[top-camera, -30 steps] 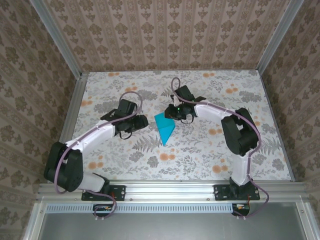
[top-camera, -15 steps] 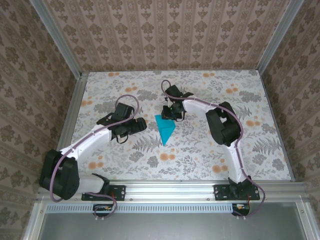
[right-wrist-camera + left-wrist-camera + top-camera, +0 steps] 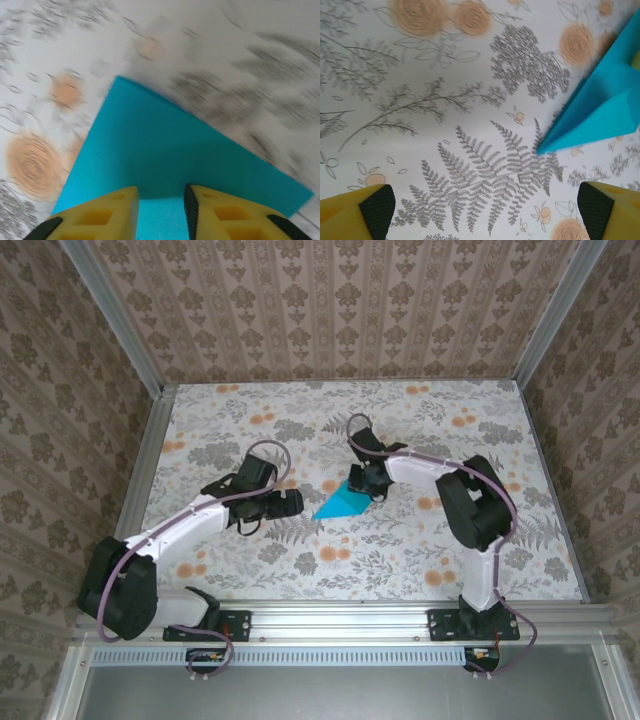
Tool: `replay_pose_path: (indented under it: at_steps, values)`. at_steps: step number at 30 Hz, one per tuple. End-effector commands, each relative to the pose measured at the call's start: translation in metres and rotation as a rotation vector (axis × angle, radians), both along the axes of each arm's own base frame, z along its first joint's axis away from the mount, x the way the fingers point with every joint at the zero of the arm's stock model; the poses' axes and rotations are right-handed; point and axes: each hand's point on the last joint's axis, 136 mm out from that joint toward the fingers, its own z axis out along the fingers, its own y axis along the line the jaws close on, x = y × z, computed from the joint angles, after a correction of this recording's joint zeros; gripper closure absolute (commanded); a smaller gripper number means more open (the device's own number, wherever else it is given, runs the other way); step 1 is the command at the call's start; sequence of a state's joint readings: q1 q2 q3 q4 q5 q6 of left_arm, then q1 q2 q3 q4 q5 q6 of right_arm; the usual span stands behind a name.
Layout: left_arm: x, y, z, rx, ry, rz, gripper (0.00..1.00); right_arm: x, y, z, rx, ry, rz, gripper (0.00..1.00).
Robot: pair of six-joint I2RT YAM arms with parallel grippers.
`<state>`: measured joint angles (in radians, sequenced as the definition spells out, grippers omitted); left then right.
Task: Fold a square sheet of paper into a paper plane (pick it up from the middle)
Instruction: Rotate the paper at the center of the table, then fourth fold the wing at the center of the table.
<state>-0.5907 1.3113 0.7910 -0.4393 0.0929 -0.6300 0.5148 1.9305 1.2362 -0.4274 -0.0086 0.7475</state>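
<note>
Floral-patterned surface point(image 3: 400, 560) between wallpapered walls. The turquoise paper plane point(image 3: 343, 504), a pointed dart, lies mid-surface. My left fingers point(image 3: 375, 205) gape wide, empty. My right fingers point(image 3: 115, 212) narrowly straddle its broad end, grip unclear. Folding seems nearly finished.

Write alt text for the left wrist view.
A pointed, folded turquoise-blue paper plane sits at the right edge, its tip aimed lower left over a floral-patterned table. The left claw is open, its yellow fingers in the bottom corners.
</note>
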Motion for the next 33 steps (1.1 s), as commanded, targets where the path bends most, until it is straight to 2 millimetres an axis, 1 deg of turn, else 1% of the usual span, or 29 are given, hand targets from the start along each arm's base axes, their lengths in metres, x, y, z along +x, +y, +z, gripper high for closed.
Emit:
replay_pose_path:
  at_steps: [1, 3, 7, 9, 11, 12, 15, 18, 19, 22, 24, 26, 29, 33]
  values:
    - [0.000, -0.018, 0.013, 0.015, -0.065, -0.115, 0.03, -0.012, -0.016, 0.006, 0.047, -0.022, -0.173, 0.63]
    - [-0.001, -0.029, 0.014, 0.010, -0.086, -0.157, 0.03, -0.014, -0.014, 0.015, 0.091, -0.043, -0.179, 0.59]
    - [0.000, -0.054, 0.019, -0.015, -0.115, -0.244, 0.05, -0.009, -0.006, 0.050, 0.181, -0.122, -0.118, 0.49]
    - [0.002, -0.066, 0.021, -0.029, -0.116, -0.279, 0.09, -0.008, -0.004, 0.065, 0.231, -0.158, -0.082, 0.43]
    - [0.005, -0.078, 0.022, -0.045, -0.113, -0.312, 0.14, -0.008, -0.003, 0.074, 0.270, -0.188, -0.057, 0.39]
    - [0.008, -0.084, 0.022, -0.053, -0.109, -0.320, 0.17, -0.009, -0.004, 0.076, 0.284, -0.198, -0.044, 0.36]
    - [0.016, -0.105, 0.022, -0.101, -0.084, -0.350, 0.30, -0.015, -0.009, 0.077, 0.324, -0.216, -0.027, 0.33]
    - [0.026, -0.124, 0.018, -0.138, -0.057, -0.367, 0.44, -0.023, -0.017, 0.078, 0.378, -0.231, -0.032, 0.31]
    - [0.030, -0.128, 0.014, -0.134, -0.043, -0.365, 0.48, -0.026, -0.019, 0.079, 0.390, -0.236, -0.036, 0.31]
    - [0.041, -0.141, 0.009, -0.146, -0.021, -0.365, 0.54, -0.038, -0.029, 0.078, 0.397, -0.237, -0.055, 0.29]
    - [0.046, -0.146, 0.004, -0.152, -0.002, -0.358, 0.55, -0.045, -0.034, 0.074, 0.400, -0.223, -0.078, 0.28]
    - [0.051, -0.151, 0.000, -0.157, 0.010, -0.352, 0.58, -0.053, -0.037, 0.074, 0.418, -0.225, -0.098, 0.27]
    - [0.058, -0.151, -0.006, -0.156, 0.025, -0.324, 0.60, -0.062, -0.034, 0.067, 0.474, -0.202, -0.127, 0.27]
    - [0.065, -0.147, -0.006, -0.167, 0.024, -0.284, 0.59, -0.064, -0.029, 0.059, 0.536, -0.183, -0.159, 0.27]
